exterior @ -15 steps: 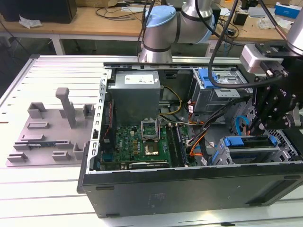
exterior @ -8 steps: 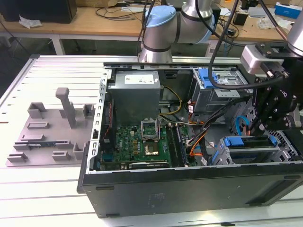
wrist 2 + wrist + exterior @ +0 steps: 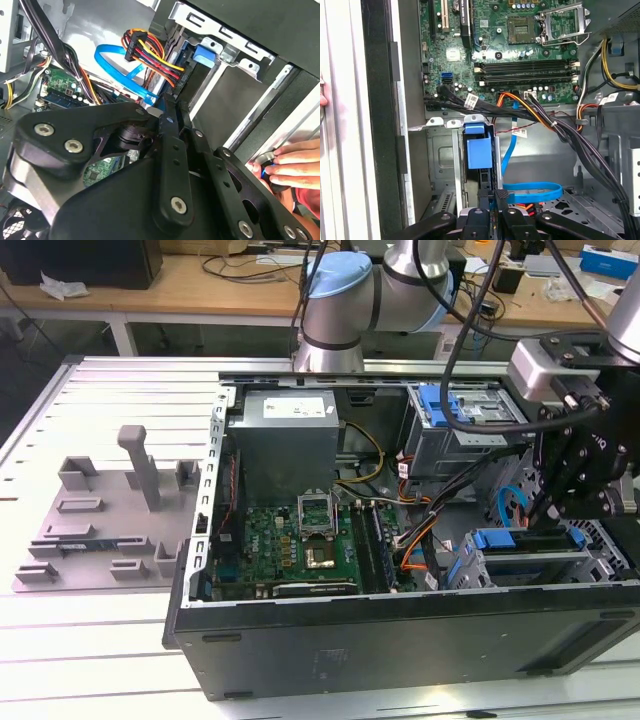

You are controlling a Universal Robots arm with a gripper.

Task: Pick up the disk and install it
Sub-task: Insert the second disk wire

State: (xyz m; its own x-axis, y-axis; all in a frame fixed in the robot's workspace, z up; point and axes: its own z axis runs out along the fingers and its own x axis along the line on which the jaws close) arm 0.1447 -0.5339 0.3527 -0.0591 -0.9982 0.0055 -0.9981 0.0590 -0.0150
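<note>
Gripper [image 3: 492,210] was down inside the open PC case [image 3: 400,640], fingers clenched thin on the disk [image 3: 480,152], which sat on edge in the drive cage [image 3: 445,150]. A person's hands were beyond the case edge.

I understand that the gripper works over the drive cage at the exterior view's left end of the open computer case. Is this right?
Not quite: the side is wrong. In the exterior view, the gripper works over the drive cage at the exterior view's right end of the open computer case.
</note>
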